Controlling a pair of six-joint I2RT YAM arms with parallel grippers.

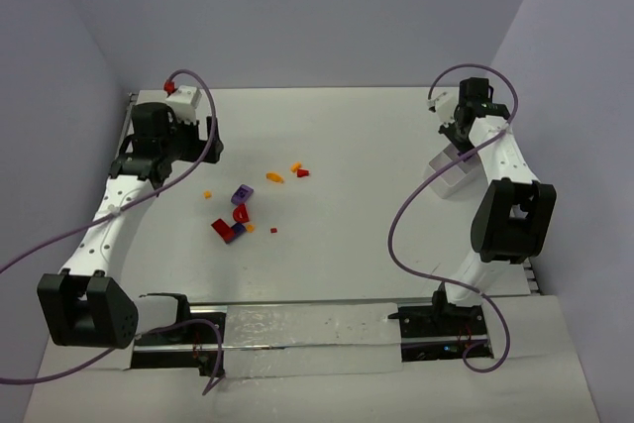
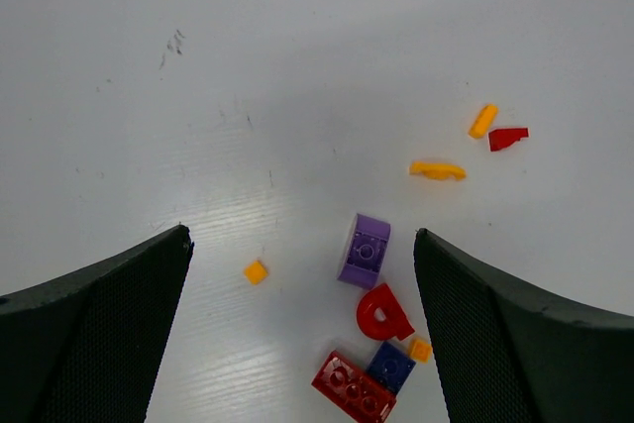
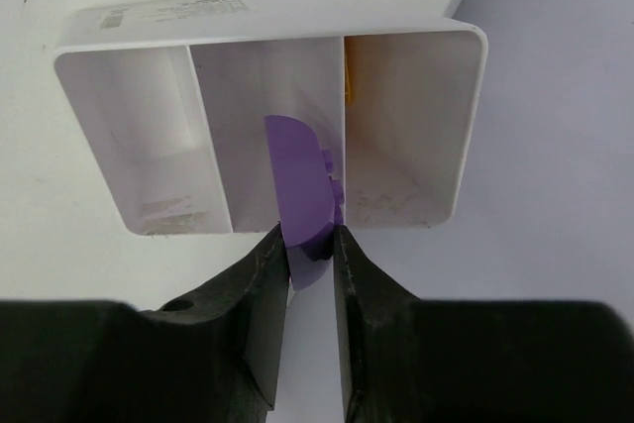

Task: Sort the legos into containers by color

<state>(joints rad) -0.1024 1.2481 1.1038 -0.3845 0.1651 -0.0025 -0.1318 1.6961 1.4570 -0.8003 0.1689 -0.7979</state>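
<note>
The right pincer [image 3: 309,245] is seen clamped narrow on a purple piece [image 3: 300,180], which is held edge-on above the white tub [image 3: 248,19]. The piece is lined up over the middle of the tub's three compartments, close to the divider on its right. Whether it touches the tub cannot be told. A sliver of orange [image 3: 348,86] is glimpsed in the right compartment.

Over on the other side, the left pincer [image 2: 302,240] is spread wide above the worktop [image 2: 297,66]. Beneath it loose pieces are scattered: a purple rectangular brick [image 2: 365,250], a red arch [image 2: 381,314] just beside it, a red brick [image 2: 354,386] with a dark blue brick [image 2: 392,366] touching it, and small orange bits [image 2: 256,271] dotted around.
</note>
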